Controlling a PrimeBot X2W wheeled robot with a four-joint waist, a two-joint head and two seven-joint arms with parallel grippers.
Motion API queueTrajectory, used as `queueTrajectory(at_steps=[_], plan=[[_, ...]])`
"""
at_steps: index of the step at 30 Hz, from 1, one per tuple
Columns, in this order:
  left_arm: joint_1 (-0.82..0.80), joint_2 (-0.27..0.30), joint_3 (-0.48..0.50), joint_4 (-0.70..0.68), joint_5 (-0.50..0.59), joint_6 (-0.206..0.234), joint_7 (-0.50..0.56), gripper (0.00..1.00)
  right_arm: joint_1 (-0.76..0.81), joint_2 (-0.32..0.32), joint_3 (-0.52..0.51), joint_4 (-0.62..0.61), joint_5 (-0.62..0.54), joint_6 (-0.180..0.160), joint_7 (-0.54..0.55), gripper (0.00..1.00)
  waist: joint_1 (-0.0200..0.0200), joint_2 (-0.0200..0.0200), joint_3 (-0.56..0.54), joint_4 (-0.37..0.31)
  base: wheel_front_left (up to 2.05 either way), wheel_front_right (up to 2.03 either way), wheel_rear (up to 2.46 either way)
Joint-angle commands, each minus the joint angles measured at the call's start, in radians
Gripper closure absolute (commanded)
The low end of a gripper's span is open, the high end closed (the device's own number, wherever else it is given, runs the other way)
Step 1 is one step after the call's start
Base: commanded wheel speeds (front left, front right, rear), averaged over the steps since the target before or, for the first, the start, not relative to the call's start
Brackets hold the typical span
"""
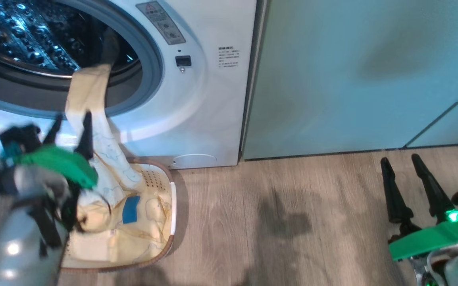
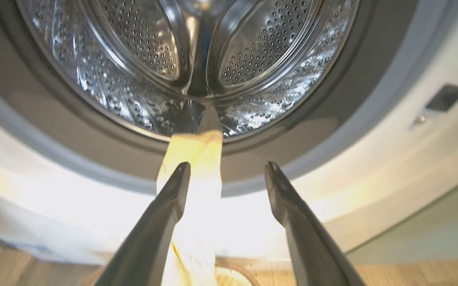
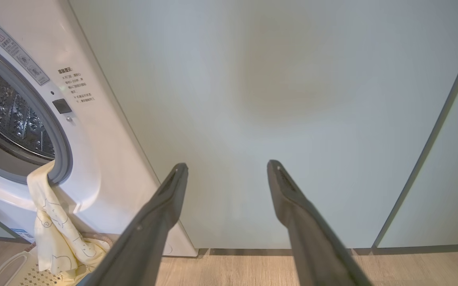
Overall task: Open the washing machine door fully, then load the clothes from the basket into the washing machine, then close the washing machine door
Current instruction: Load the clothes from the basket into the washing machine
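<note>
The washing machine (image 1: 213, 99) stands with its round opening uncovered and its steel drum (image 2: 149, 43) bare; the washing machine door is out of view. The pale yellow clothes (image 1: 90, 91) drape from the drum's lip down into the cream basket (image 1: 154, 179) on the floor below. A blue patch (image 1: 130, 209) shows on the clothes in the basket. My left gripper (image 2: 228, 167) is open just before the opening, the hanging strip (image 2: 197, 151) lying beyond its fingers. My right gripper (image 1: 401, 161) is open and empty, far right, facing the cabinet.
Pale green cabinet doors (image 1: 352, 79) fill the wall right of the machine (image 3: 106, 159). Wood floor (image 1: 284, 222) stretches between the basket (image 3: 8, 266) and my right gripper (image 3: 228, 165). The hanging garment (image 3: 50, 222) reaches from the gasket to the basket.
</note>
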Motion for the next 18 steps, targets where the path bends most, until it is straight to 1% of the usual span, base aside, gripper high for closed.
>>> queueTrajectory(at_steps=[1, 8, 13, 18], plan=[[0.021, 0.023, 0.053, -0.045, 0.004, 0.012, -0.006, 0.00, 0.003, -0.019, 0.013, -0.033, -0.005, 0.000, -0.007, 0.00, 0.0002, -0.0001, -0.010, 0.005, 0.00, 0.00, 0.00], [0.235, -0.045, 0.153, -0.176, 0.043, 0.033, -0.006, 0.00, 0.026, -0.015, 0.010, -0.036, -0.004, 0.000, -0.007, 0.00, 0.0002, -0.0001, -0.026, 0.009, 0.00, 0.00, 0.00], [0.332, -0.087, 0.218, -0.223, 0.075, 0.029, -0.006, 0.00, 0.029, -0.013, 0.004, -0.038, -0.002, 0.000, -0.007, 0.00, 0.0002, -0.0001, -0.020, 0.014, 0.00, 0.00, 0.00], [0.379, -0.126, 0.259, -0.234, 0.110, 0.014, -0.006, 0.00, 0.025, -0.012, -0.001, -0.041, -0.001, 0.000, -0.007, 0.00, 0.0002, -0.0001, -0.007, 0.019, 0.00, 0.00, 0.00]])
